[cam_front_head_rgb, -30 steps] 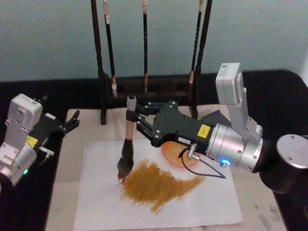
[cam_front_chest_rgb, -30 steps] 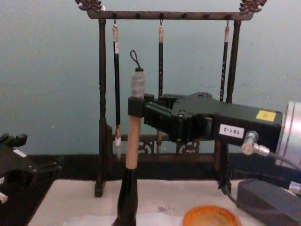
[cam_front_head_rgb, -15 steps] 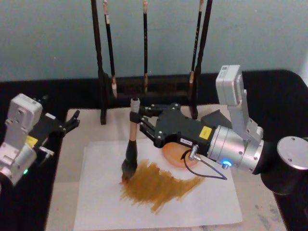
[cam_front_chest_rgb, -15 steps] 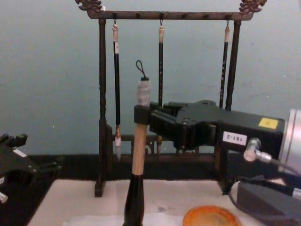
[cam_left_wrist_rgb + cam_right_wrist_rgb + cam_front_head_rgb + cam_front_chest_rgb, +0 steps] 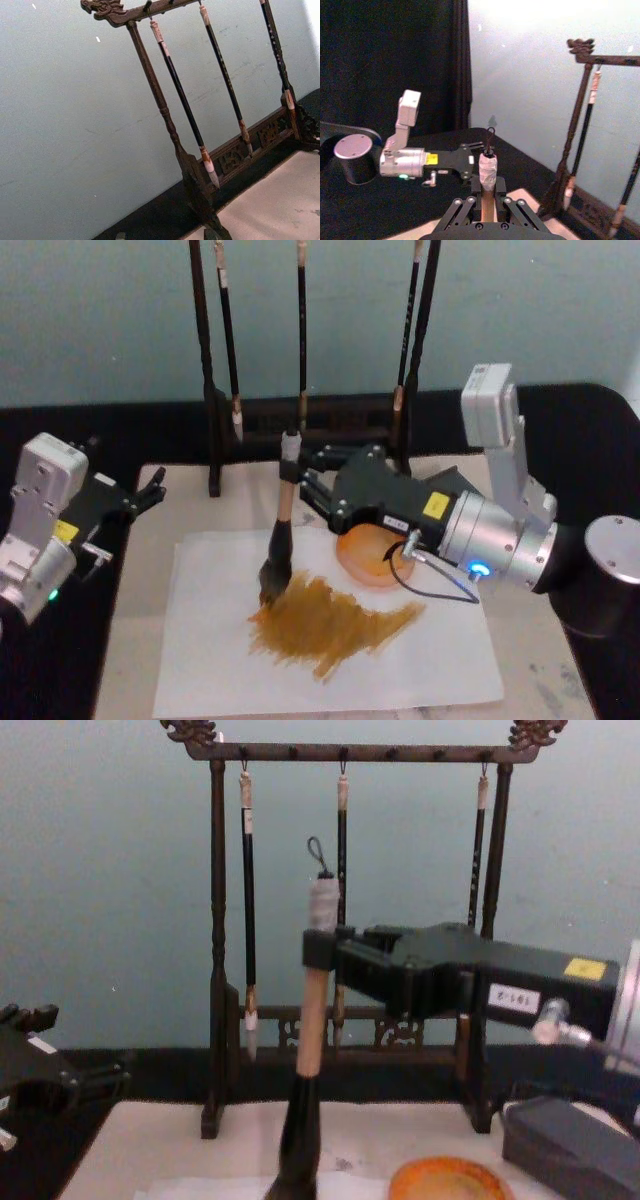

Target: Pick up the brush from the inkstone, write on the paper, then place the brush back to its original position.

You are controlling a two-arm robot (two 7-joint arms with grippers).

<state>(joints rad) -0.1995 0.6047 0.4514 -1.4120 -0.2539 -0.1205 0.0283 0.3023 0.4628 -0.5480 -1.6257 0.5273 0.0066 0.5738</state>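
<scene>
My right gripper (image 5: 295,478) is shut on the tan handle of the brush (image 5: 280,535), which it holds nearly upright. In the chest view the gripper (image 5: 322,950) clamps the brush (image 5: 312,1020) just below its grey end cap. The tuft rests at the upper left edge of a brown ink patch (image 5: 335,625) on the white paper (image 5: 205,650). The orange-brown inkstone (image 5: 362,558) sits at the paper's far right, partly under the gripper body, and its rim shows low in the chest view (image 5: 445,1182). My left gripper (image 5: 145,492) is parked, open, at the mat's left edge.
A dark wooden rack (image 5: 215,920) with three thin hanging brushes (image 5: 246,900) stands behind the paper. A grey block (image 5: 570,1145) lies at the right of the cream mat (image 5: 125,660). Black tabletop surrounds the mat.
The right gripper has carried the brush to the right and a little farther back. The tuft has dragged along the top left edge of the brown patch. The left arm has stayed still.
</scene>
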